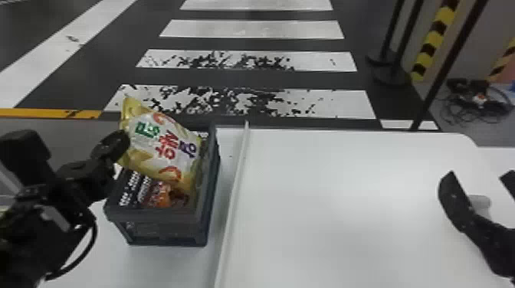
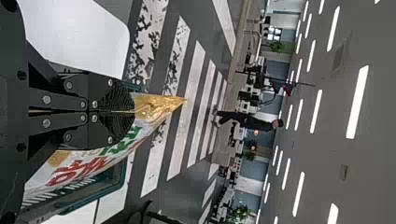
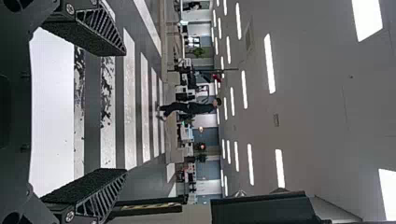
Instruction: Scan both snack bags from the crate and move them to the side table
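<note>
My left gripper (image 1: 122,142) is shut on the left edge of a yellow-and-white snack bag (image 1: 163,141), which hangs tilted over the dark crate (image 1: 163,217), its lower end within the crate's walls. In the left wrist view, both fingers of the left gripper (image 2: 132,112) pinch a gold corner of the snack bag (image 2: 159,106). A second snack bag (image 1: 163,194), orange and red, lies inside the crate, partly covered by the first. At the right, above the white table, my right gripper (image 1: 479,178) is open; the right gripper (image 3: 124,111) has nothing between its fingers.
The crate stands left of a raised white strip (image 1: 234,184) beside the white table (image 1: 325,199). A small pale rounded object (image 1: 480,202) shows behind a right finger. Black poles (image 1: 444,72) stand beyond the table's far right.
</note>
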`<act>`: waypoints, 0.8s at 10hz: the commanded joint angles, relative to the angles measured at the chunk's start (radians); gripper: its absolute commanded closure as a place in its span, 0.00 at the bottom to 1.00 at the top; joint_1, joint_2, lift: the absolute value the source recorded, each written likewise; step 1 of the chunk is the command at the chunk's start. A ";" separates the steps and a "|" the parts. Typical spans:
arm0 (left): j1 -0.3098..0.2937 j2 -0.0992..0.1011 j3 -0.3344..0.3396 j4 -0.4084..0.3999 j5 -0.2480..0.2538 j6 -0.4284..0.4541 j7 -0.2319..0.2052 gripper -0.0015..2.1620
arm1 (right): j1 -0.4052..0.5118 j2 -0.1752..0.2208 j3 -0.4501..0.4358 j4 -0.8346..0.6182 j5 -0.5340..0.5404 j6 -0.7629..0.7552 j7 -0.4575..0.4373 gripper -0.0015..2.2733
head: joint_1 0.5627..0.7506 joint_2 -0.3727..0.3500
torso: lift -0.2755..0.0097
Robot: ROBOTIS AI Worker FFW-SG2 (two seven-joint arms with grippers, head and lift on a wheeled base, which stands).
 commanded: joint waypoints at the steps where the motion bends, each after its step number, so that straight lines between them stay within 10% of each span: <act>1: 0.020 0.003 0.000 -0.094 -0.029 0.046 0.028 0.79 | 0.000 0.002 0.002 -0.004 0.000 -0.003 0.000 0.05 | 0.70 0.55 | 0.63; 8: 0.042 0.046 -0.007 -0.406 -0.208 0.279 0.157 0.79 | 0.000 0.008 0.010 -0.009 -0.019 -0.003 0.000 0.05 | 0.70 0.54 | 0.63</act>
